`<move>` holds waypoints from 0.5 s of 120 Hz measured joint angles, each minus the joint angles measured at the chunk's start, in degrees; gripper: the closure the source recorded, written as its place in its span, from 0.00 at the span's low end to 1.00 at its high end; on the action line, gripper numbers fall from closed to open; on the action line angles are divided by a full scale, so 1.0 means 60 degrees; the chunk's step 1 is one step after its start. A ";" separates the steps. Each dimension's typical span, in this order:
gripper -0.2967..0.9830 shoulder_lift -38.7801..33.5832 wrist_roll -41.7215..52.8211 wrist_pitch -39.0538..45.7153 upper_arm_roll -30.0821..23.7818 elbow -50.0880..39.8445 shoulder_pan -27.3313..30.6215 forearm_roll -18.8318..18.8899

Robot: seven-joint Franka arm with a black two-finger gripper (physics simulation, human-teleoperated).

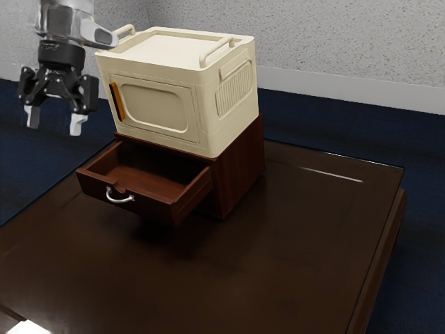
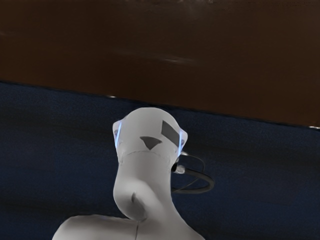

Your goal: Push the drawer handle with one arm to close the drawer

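My gripper [image 1: 53, 120] hangs in the air at the exterior view's upper left, fingers pointing down and spread wide with nothing between them. The drawer [image 1: 142, 182] of the dark red-brown cabinet [image 1: 240, 167] is pulled out, and its inside looks bare. On its front panel sits a curved silver handle [image 1: 119, 199]. The gripper is higher than the drawer and apart from it, off toward the exterior view's left.
A cream box-like appliance [image 1: 160, 104] with top rails and an orange-and-black door handle [image 1: 117, 102] stands on the cabinet. Both rest on a dark brown table [image 1: 229, 278]. The robot's white base [image 2: 147, 165] stands beside the table edge.
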 joint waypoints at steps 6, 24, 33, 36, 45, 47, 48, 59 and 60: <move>0.23 0.0042 -0.0375 0.1016 0.0015 -0.0175 -0.0013 0.0083; 0.28 -0.0487 -0.1351 0.2774 -0.0579 -0.0316 0.0534 0.0213; 0.45 -0.1469 -0.1487 0.3289 -0.0710 -0.1932 0.0213 0.0390; 0.51 -0.1884 -0.1387 0.3681 -0.0719 -0.2948 0.0086 0.0543; 0.63 -0.3173 -0.1029 0.5283 -0.0739 -0.6314 0.0083 0.0838; 0.65 -0.3423 -0.0951 0.5674 -0.0740 -0.6951 0.0110 0.0881; 0.66 -0.3525 -0.0914 0.5862 -0.0739 -0.7218 0.0121 0.0899; 0.74 -0.4121 -0.0534 0.7955 -0.0752 -0.9173 0.0314 0.0949; 0.74 -0.4151 -0.0501 0.8127 -0.0754 -0.9279 0.0335 0.0948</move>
